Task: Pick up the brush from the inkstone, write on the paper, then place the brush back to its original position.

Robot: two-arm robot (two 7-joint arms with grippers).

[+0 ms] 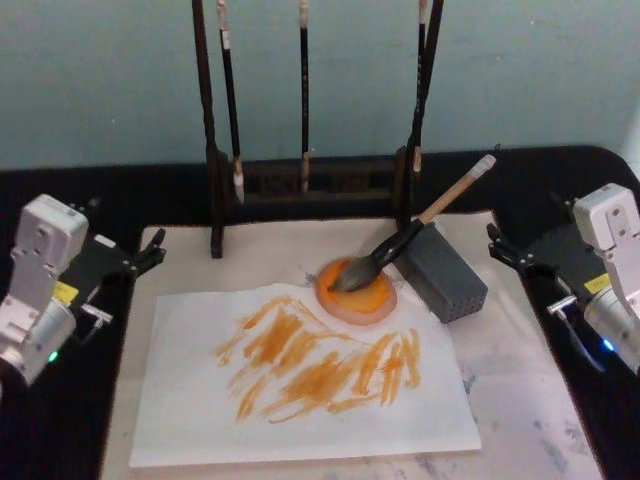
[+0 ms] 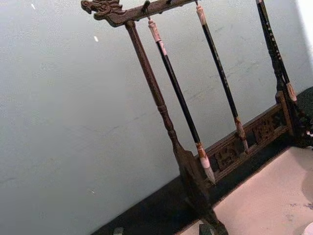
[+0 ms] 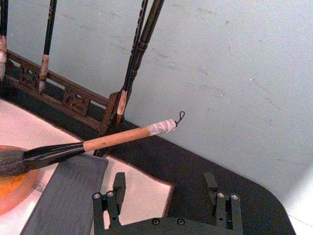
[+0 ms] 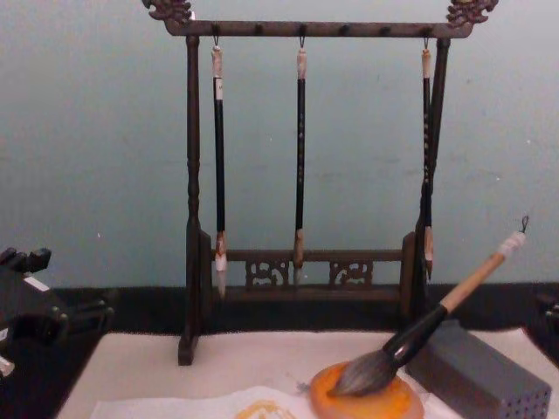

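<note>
Brush (image 1: 408, 240) lies tuft-down on inkstone (image 1: 365, 305), handle propped on grey block (image 1: 452, 282) against rolling; left gripper (image 1: 150, 252) and right gripper (image 1: 503, 250) flank it, jaws apart.

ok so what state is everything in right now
brush: tuft resting on the inkstone, handle leaning on the grey block
inkstone: flat on the mat, brush tuft on it
paper: flat, marked with orange strokes
three thin brushes: hanging from the rack
left gripper: empty, parked at the left
right gripper: open, empty, parked at the right
</note>
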